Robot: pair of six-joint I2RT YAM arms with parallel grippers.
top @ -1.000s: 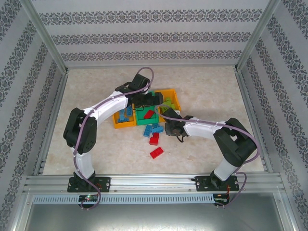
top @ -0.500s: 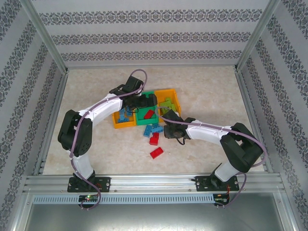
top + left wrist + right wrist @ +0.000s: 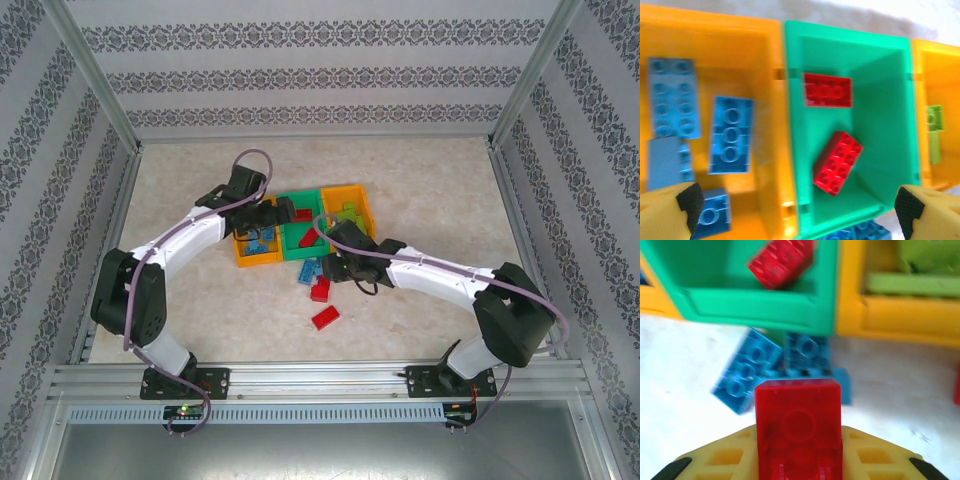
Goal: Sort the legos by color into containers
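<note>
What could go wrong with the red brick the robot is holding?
The red brick in the right end effector could slip out before reaching the green bin. It might also bump the blue bricks lying in front, or the left end effector hovering close by.

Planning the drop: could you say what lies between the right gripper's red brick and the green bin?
Blue bricks on the table lie between the red brick and green bin, in the right wrist view.
</note>
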